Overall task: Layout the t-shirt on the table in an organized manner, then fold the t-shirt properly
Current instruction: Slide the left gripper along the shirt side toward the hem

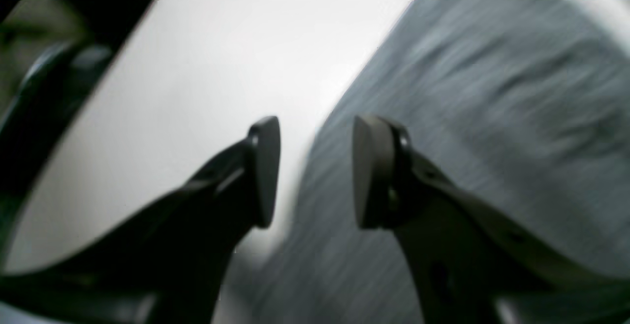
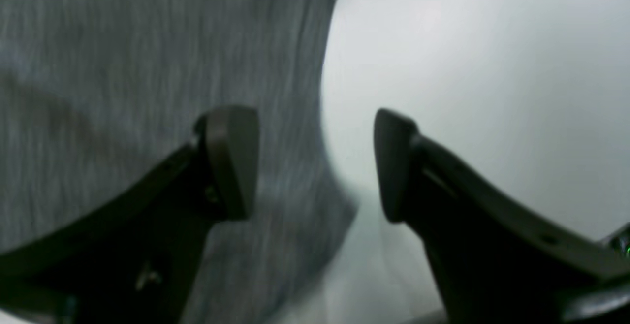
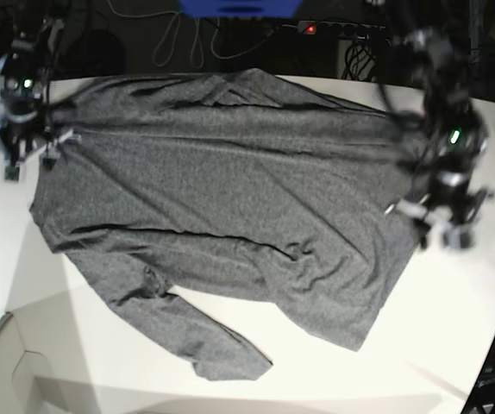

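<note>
The white table (image 3: 454, 336) runs wide under me, its curved edge sweeping round the near side, with dark clutter and cables beyond the far edge. The grey long-sleeved t-shirt (image 3: 230, 198) lies spread across most of it, creased, one sleeve trailing toward the near edge and ending just short of it.

My left gripper (image 1: 315, 171) hangs at the shirt's edge on the side of the table where that arm stands — jaws apart, nothing between them. Through its wrist camera the cloth (image 1: 492, 117) fills the side under one finger while bare table (image 1: 197, 92) shows under the other, so the fabric's border passes right through the gap.

My right gripper (image 2: 315, 164) sits at the opposite edge of the shirt, near the far corner of the table. Its jaws stand wide — empty too. One finger is over the knit (image 2: 123, 92), the other over white tabletop (image 2: 492, 68). Both wrist views are blurred.
</note>
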Controlling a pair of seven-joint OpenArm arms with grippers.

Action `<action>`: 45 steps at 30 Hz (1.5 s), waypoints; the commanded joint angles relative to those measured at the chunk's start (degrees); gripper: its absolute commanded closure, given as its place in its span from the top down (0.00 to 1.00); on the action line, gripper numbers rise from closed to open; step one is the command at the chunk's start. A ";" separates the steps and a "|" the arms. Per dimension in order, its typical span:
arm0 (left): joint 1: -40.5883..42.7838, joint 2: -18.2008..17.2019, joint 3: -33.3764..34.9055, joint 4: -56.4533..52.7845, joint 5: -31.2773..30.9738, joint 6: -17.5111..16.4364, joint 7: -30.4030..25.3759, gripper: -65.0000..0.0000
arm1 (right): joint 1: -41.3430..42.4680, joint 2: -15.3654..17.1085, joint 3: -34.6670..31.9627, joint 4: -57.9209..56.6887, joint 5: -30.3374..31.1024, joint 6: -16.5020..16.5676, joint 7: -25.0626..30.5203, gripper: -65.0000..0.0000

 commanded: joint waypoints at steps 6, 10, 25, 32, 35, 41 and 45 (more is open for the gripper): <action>-17.00 -0.75 7.63 -22.34 -0.06 0.50 -1.03 0.37 | 9.74 5.68 -3.35 -6.77 -0.01 -0.40 1.26 0.58; -24.21 -2.33 7.45 -36.93 -0.06 0.50 -1.91 0.37 | 13.17 7.70 -7.22 -12.39 -0.01 -0.40 1.26 0.58; -16.73 -7.96 7.37 -41.50 -0.50 0.58 -11.14 0.37 | 16.78 7.70 -13.73 -23.47 -0.01 -0.40 1.79 0.58; -6.10 -7.78 -0.19 -28.76 -0.50 0.32 -5.34 0.37 | 16.43 7.88 -13.46 -23.47 -0.01 -0.40 1.79 0.58; -3.02 -7.78 -3.62 -23.22 -0.50 0.23 -2.96 0.37 | 15.55 7.88 -13.55 -23.47 -0.01 -0.40 1.87 0.58; -1.17 -6.99 -6.17 -17.33 -0.59 0.23 -1.73 0.37 | 15.28 7.88 -13.73 -23.29 -0.01 -0.40 1.87 0.58; -1.35 -5.06 -6.61 -11.70 -0.59 0.23 -1.73 0.37 | 15.37 7.88 -13.46 -22.15 -0.01 -0.40 1.87 0.58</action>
